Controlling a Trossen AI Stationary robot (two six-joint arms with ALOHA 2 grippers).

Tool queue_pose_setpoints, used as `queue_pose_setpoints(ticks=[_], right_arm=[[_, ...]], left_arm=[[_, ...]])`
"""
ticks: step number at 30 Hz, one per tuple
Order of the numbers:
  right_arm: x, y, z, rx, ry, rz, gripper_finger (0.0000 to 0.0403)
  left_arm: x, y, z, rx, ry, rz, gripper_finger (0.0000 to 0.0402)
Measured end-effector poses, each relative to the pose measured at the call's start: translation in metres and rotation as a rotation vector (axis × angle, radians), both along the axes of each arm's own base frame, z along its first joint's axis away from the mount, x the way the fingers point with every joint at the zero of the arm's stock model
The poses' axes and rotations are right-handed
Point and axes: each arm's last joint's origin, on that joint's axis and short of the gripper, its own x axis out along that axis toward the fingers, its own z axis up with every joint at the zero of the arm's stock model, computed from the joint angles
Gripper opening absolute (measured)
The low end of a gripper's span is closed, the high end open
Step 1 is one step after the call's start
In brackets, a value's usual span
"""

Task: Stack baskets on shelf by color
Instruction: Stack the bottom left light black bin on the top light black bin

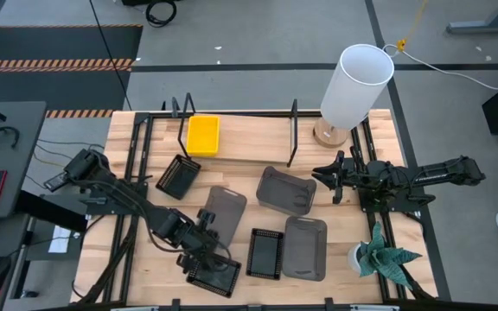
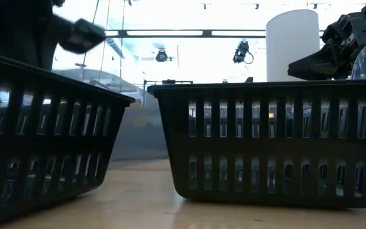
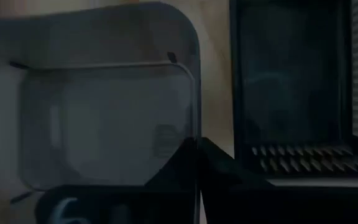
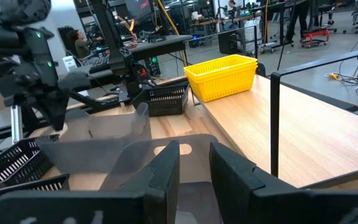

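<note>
A yellow basket [image 1: 203,136] stands on the shelf [image 1: 249,142] at the far left. Three grey baskets lie on the table: one [image 1: 225,212] at my left gripper [image 1: 204,223], one [image 1: 285,190] at my right gripper [image 1: 322,177], one [image 1: 305,248] near the front. Black mesh baskets lie at the shelf's left end [image 1: 178,175] and near the front [image 1: 264,253] [image 1: 213,276]. My left gripper is shut at the grey basket's short end. My right gripper [image 4: 194,168] is open and empty above the middle grey basket's right end [image 4: 173,149]. My left gripper comes from above, pointing down. Its shut fingers [image 3: 185,162] meet at the short end rim [image 3: 196,118] of the grey basket. The rim seems pinched between them, but the fingers hide the place of contact. The basket's floor [image 3: 104,124] faces up below the gripper.
A white cylinder lamp [image 1: 355,84] stands at the shelf's right end. A potted plant [image 1: 383,257] stands at the front right. Thin black upright rods [image 1: 293,130] divide the shelf. In the low view two black baskets [image 2: 43,127] [image 2: 272,146] fill the foreground.
</note>
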Motion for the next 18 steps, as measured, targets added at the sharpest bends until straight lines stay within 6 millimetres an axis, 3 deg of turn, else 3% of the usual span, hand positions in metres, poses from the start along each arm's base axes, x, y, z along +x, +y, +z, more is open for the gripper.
queue_pose_setpoints(ticks=[11, 18], right_arm=[[0.0, 0.0, 0.0, 0.0, 0.001, 0.0, 0.0093], [0.0, 0.0, 0.0, 0.0, 0.001, 0.0, 0.0093]], left_arm=[[0.003, 0.006, 0.063, 0.369, -0.005, -0.273, 0.0007], [0.014, 0.025, 0.072, 0.644, 0.023, -0.564, 0.0007]])
